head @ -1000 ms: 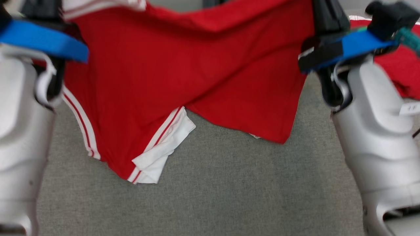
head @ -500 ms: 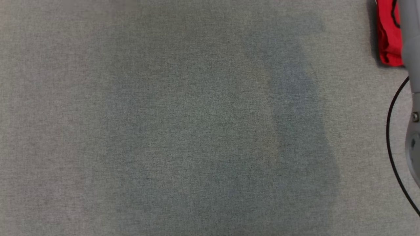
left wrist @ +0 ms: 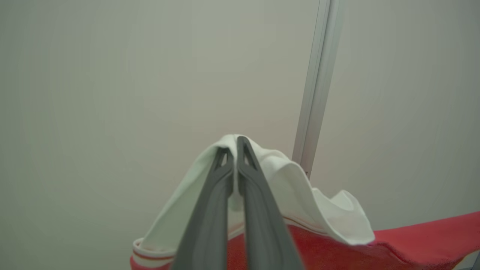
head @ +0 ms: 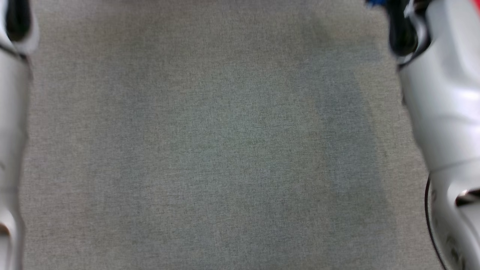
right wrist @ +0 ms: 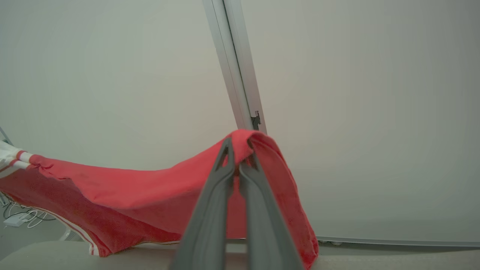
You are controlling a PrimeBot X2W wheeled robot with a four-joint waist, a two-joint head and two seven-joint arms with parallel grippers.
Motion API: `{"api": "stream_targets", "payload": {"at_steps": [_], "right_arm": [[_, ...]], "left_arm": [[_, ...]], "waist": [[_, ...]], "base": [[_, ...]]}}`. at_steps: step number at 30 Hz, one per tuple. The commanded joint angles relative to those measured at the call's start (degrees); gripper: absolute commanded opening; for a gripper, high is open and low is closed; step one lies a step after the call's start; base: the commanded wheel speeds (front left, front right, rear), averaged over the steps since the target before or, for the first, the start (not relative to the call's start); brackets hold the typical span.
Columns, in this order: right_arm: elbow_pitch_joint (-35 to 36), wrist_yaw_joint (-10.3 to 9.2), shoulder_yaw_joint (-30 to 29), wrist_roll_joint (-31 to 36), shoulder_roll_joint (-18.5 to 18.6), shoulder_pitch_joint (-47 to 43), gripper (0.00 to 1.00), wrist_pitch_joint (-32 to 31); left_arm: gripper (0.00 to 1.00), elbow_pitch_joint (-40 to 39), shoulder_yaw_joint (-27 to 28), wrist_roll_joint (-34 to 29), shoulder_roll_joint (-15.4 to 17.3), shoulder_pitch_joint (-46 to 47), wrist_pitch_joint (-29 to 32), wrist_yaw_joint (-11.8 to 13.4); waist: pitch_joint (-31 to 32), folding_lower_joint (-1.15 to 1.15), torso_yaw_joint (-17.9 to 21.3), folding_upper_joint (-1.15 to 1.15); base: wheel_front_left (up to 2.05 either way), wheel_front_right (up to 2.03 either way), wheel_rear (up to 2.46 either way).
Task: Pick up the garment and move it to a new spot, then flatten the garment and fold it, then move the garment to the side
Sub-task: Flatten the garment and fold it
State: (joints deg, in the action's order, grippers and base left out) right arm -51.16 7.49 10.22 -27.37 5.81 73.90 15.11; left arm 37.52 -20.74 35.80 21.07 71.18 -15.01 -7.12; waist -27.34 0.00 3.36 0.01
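Red garment (right wrist: pixel 123 195) in both tools (left wrist: pixel 234 147) (right wrist: pixel 239 150)

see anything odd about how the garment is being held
Nothing looks damaged. The garment hangs slack between the two shut grippers: the left gripper pinches bunched white trim, the right gripper a red edge, so it sags unevenly.

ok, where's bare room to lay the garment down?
Grey surface is bare across the middle, between left forearm and right forearm. Crowded at those two side edges. The garment is up, pinched by left tool and right tool.
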Motion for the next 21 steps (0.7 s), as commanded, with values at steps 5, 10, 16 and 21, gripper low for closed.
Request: {"api": "stream_targets", "payload": {"at_steps": [5,10,16,21], "right_arm": [[6.10,0.01,1.83,-2.88,0.48,-13.35,0.00,0.04],[11.93,0.01,3.53,-6.17,1.68,-27.49,0.00,0.04],[17.68,0.01,4.66,-8.90,3.24,-41.80,0.00,0.04],[20.19,0.01,3.64,-10.78,4.12,-52.04,0.00,0.04]], "left_arm": [[0.00,-7.92,6.36,-3.81,-2.56,-16.85,-0.20,0.82],[0.00,-15.74,12.75,-8.21,-7.09,-34.55,-0.23,1.16],[0.00,-21.52,18.01,-11.66,-12.15,-51.58,-0.23,0.23],[0.00,-24.66,20.95,-13.05,-15.53,-63.39,-0.23,-0.03]], "waist": [[2.28,0.00,-0.17,-0.01],[5.25,0.00,-0.77,-0.01],[10.57,0.00,-0.95,-0.01],[15.28,0.00,-1.44,-0.01]], "base": [[0.00,0.00,0.00],[0.00,0.00,0.00],[0.00,0.00,0.00],[0.00,0.00,0.00]]}}
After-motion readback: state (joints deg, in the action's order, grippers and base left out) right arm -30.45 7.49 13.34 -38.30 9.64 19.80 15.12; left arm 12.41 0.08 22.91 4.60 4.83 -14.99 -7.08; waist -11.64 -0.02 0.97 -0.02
